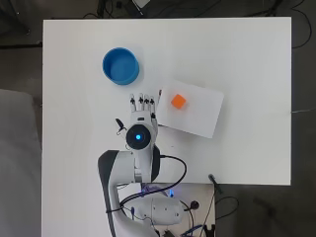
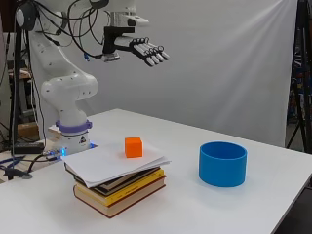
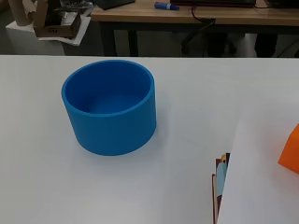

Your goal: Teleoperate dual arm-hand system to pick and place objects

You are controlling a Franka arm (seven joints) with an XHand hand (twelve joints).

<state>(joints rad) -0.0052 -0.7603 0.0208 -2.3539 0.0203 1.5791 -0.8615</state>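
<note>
An orange cube point(image 1: 178, 101) point(image 2: 133, 146) rests on a white sheet that tops a stack of books point(image 2: 117, 181) point(image 1: 190, 107). One corner of the cube point(image 3: 290, 151) shows in the wrist view. A blue round bowl point(image 1: 120, 65) point(image 2: 223, 164) point(image 3: 109, 112) stands empty on the table, beyond the stack. My hand point(image 1: 142, 111) point(image 2: 141, 48) hangs high above the table with its fingers straight and open, holding nothing. From overhead it sits just left of the stack's edge and below the bowl.
The white table point(image 1: 247, 54) spreads wide to the right of the stack. Cables point(image 1: 173, 182) trail around the arm's base at the near edge.
</note>
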